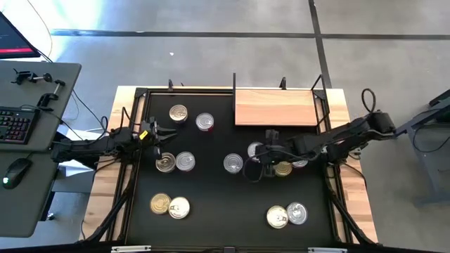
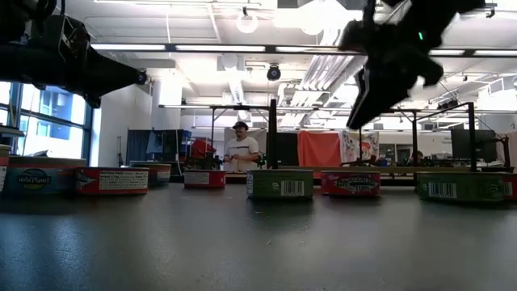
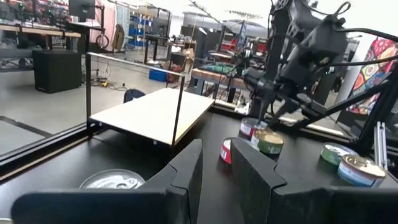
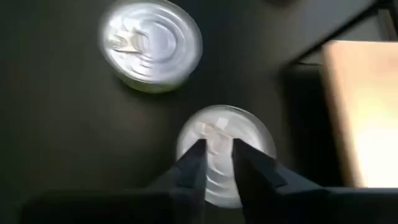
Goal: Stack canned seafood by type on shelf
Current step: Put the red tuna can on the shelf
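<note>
About a dozen low tins sit on the black mat (image 1: 211,225) in loose pairs, with silver or gold lids. The light wood shelf (image 1: 274,107) stands at the mat's far edge with nothing on it. My right gripper (image 1: 259,156) hovers, raised, above a silver-lidded tin (image 4: 249,134), fingers pointing down and nearly together (image 4: 216,152). A second silver tin (image 4: 151,43) lies just beyond it. In the low view the right gripper (image 2: 367,89) hangs well above the tins. My left gripper (image 1: 156,131) waits partly open at the mat's left, facing the shelf (image 3: 155,112).
Thin black posts (image 1: 234,84) rise at the shelf's corners. A gold tin (image 1: 283,169) and a silver one (image 1: 300,161) lie under the right arm. More pairs sit at the near left (image 1: 169,206) and near right (image 1: 286,215). A person (image 2: 241,152) stands far behind the table.
</note>
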Robot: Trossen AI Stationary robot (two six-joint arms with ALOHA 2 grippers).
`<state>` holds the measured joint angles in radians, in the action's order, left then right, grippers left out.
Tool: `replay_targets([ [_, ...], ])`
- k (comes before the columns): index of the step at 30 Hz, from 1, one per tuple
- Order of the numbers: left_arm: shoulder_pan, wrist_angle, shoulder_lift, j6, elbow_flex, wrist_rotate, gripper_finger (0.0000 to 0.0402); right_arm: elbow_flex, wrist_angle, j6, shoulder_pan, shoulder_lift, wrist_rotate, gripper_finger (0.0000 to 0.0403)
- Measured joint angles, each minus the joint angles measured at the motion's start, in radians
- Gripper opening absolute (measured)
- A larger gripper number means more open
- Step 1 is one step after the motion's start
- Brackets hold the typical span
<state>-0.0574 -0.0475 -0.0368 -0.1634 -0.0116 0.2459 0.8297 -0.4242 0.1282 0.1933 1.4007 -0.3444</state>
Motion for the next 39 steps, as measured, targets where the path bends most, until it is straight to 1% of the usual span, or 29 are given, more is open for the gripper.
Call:
replay_targets([
  [3,0.0,-0.003,0.0,0.0,0.0,0.0,0.0073,-0.171,0.319,-0.035,0.01,-0.015,0.012,0.0125],
  [5,0.0,-0.008,0.0,0.003,0.0,0.0,0.0073,-0.267,0.516,-0.066,0.011,-0.008,0.018,0.0142],
  [7,0.0,-0.009,0.0,0.009,0.0,0.0,0.0073,-0.341,0.658,-0.09,0.01,0.013,0.027,0.0149],
  [10,0.0,-0.01,0.0,0.009,0.0,0.0,0.0073,-0.409,0.779,-0.109,0.01,0.043,0.02,0.0149],
  [13,0.0,-0.01,0.0,0.01,0.0,0.0,0.0073,-0.439,0.791,-0.134,0.011,0.079,0.007,0.0141],
  [17,0.0,-0.01,0.0,0.01,0.0,0.0,0.0073,-0.429,0.817,-0.203,0.011,0.15,-0.02,0.0117],
  [22,0.0,-0.012,0.0,0.009,0.0,0.0,0.0073,-0.407,0.844,-0.242,0.023,0.236,-0.092,0.0062],
  [26,0.0,-0.024,0.0,0.009,0.0,0.0,0.0073,-0.405,0.867,-0.244,0.051,0.264,-0.146,0.0014],
  [27,0.0,-0.027,0.0,0.008,0.0,0.0,0.0073,-0.405,0.869,-0.243,0.062,0.267,-0.162,0.0009],
  [32,0.0,-0.03,0.0,0.008,0.0,0.0,0.0073,-0.366,0.798,-0.242,0.116,0.277,-0.295,0.0007],
  [36,0.0,-0.03,0.0,0.008,0.0,0.0,0.0073,-0.286,0.661,-0.273,0.15,0.281,-0.363,0.0002],
  [39,0.0,-0.03,0.0,0.008,0.0,0.0,0.0073,-0.222,0.562,-0.289,0.175,0.285,-0.446,0.0001],
])
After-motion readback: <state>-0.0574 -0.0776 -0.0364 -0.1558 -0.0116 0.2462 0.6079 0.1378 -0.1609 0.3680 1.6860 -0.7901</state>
